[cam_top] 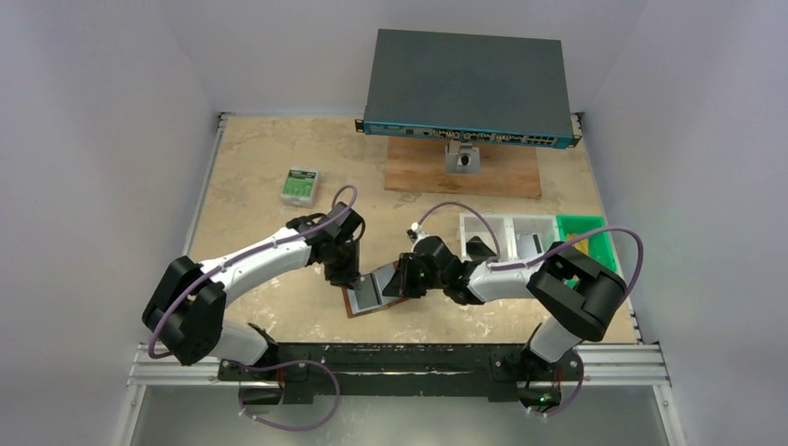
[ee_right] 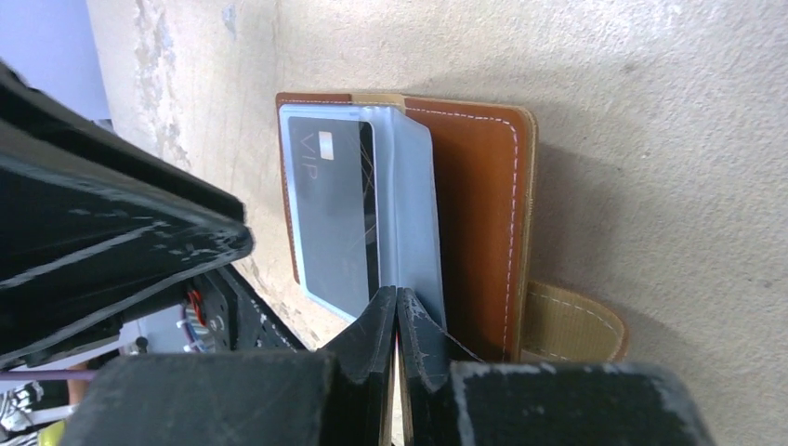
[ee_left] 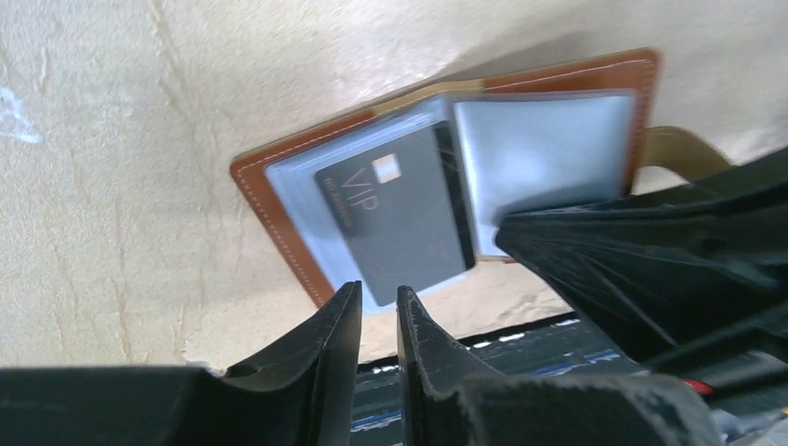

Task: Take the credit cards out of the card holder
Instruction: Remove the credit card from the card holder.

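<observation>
The card holder [ee_left: 269, 209] lies open on the table [cam_top: 279, 167], right at the near edge, between the two arms. A dark card [ee_left: 395, 218] marked VIP sits in the left-hand clear sleeve, and its near end is still inside the plastic. The other clear sleeve [ee_left: 548, 158] beside it looks empty, and the snap tab [ee_right: 567, 325] trails off the far flap.

The left gripper [ee_left: 378, 297] hovers just short of that card end. Its fingers stand a narrow slit apart with nothing between them. The right gripper [ee_right: 396, 302] is pinched fully together at the sleeve's edge; whether it has caught a leaf of plastic, I cannot tell.

Here's the worry: nothing visibly pins the leather down. If the left fingers bite sleeve and card together, the whole holder probably drags toward the edge and could slide onto the rail. A slit that narrow could also butt the card's edge and push it deeper in. And if the right pinch is on bare plastic, it may slip and let the leaf flop over the card.

Farther out, a small green-and-white box [cam_top: 299, 186] sits well apart.
</observation>
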`<state>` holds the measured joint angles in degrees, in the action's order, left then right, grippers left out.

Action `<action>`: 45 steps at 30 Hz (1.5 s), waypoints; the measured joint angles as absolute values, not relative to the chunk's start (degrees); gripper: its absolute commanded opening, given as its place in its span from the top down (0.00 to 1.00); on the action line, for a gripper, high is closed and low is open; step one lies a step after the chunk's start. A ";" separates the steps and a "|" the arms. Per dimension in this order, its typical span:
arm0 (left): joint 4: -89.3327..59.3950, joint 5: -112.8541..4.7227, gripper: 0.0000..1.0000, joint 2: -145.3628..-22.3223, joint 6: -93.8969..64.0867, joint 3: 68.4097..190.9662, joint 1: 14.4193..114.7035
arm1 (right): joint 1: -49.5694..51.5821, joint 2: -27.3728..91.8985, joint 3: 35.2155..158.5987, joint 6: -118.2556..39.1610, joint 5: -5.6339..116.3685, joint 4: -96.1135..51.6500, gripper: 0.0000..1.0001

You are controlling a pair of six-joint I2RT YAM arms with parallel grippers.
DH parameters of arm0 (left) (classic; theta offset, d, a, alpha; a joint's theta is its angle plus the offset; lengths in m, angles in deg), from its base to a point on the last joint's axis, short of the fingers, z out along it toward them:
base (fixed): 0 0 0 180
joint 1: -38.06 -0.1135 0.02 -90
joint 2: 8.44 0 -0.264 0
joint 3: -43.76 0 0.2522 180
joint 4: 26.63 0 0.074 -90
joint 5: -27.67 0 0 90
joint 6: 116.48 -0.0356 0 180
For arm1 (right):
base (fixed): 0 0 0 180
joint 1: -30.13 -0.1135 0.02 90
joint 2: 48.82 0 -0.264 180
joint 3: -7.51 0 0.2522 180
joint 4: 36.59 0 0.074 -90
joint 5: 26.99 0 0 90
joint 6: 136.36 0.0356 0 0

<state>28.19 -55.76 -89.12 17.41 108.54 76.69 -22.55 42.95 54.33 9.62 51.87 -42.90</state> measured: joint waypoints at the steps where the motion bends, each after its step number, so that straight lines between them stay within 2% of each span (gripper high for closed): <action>1: 28.22 -56.02 0.83 -89.32 17.44 107.76 76.69 | -22.51 43.08 54.18 9.97 51.48 -43.62 0.95; 10: 26.44 -57.51 0.91 -93.78 17.68 106.66 76.69 | -22.33 45.16 52.54 13.21 49.84 -49.00 0.88; 17: 25.42 -57.40 0.95 -95.88 17.87 107.06 76.69 | -22.33 46.01 51.75 15.44 49.53 -52.65 0.87; 23: 25.37 -56.66 0.96 -96.84 17.90 107.78 76.69 | -22.23 49.37 51.75 17.12 47.78 -56.45 0.87; 35: 24.81 -56.59 0.98 -98.26 20.34 108.74 77.46 | -21.70 51.43 50.07 19.88 45.25 -62.55 0.76; 45: 24.19 -55.96 1.00 -98.91 21.50 108.92 77.57 | -21.22 52.35 49.09 21.56 44.33 -65.72 0.79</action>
<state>24.19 -55.96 -98.91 21.50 108.92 77.57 -21.22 52.35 49.09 21.56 44.33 -65.72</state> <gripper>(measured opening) 0.012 0.228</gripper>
